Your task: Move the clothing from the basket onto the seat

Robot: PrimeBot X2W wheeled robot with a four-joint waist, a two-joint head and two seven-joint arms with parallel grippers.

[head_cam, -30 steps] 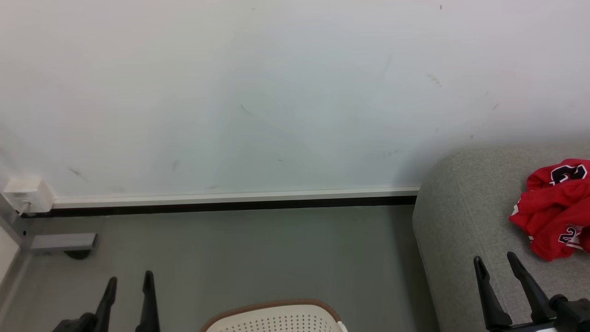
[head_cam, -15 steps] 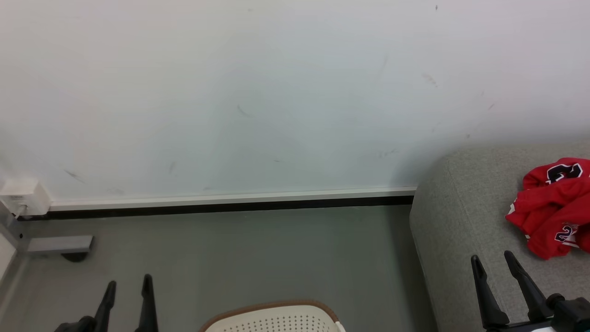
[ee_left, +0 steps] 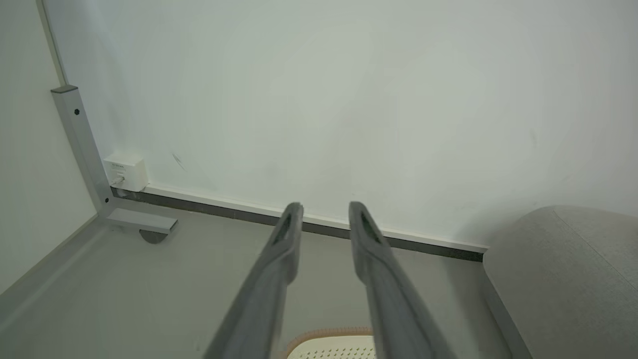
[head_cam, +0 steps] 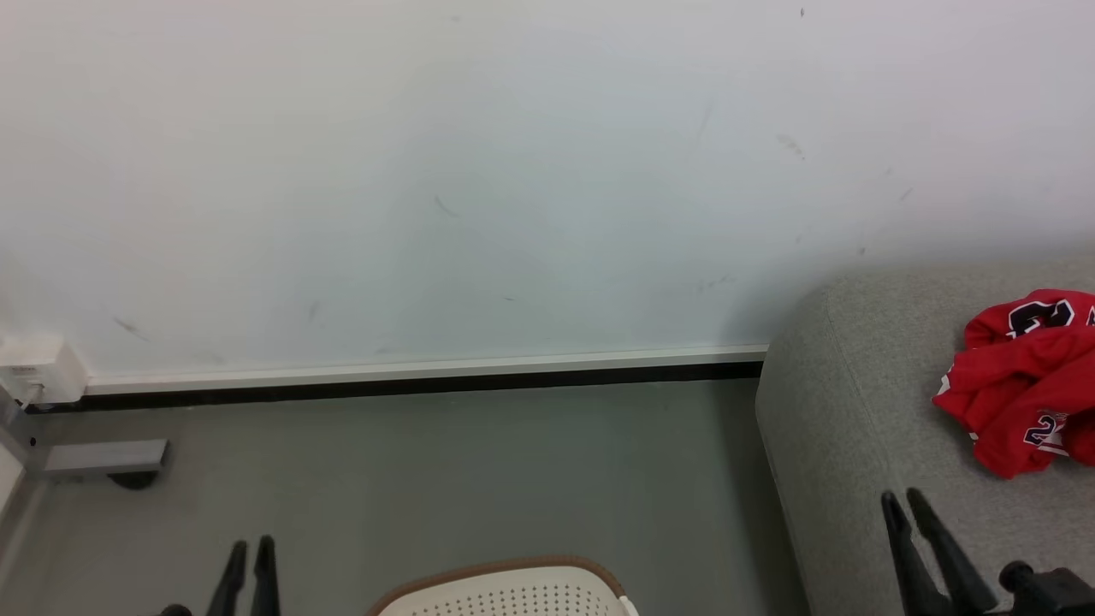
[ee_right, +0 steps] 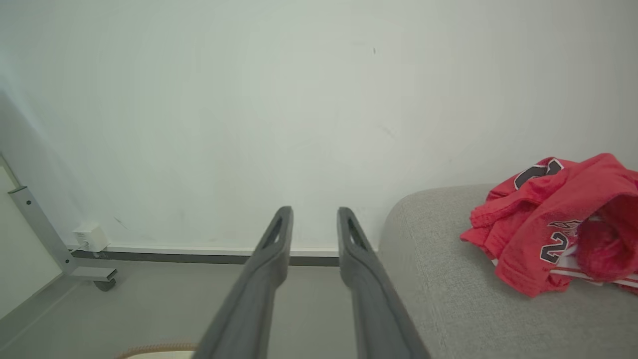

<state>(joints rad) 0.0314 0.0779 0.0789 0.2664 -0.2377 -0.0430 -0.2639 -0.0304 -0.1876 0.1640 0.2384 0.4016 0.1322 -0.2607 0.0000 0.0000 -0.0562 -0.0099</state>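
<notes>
Red fabric with white trim and black numbers, the clothing (head_cam: pixel 1022 381) lies crumpled on the light-grey seat (head_cam: pixel 855 411) at the right. The cream basket (head_cam: pixel 513 595) with its brown rim stands on the grey floor (head_cam: pixel 470 462) beside the seat, its inside out of sight. The left gripper (head_cam: pixel 252 543) hangs over the floor left of the basket, the right gripper (head_cam: pixel 902 496) over the seat, short of the clothing; each has its fingers slightly apart, holding nothing.
</notes>
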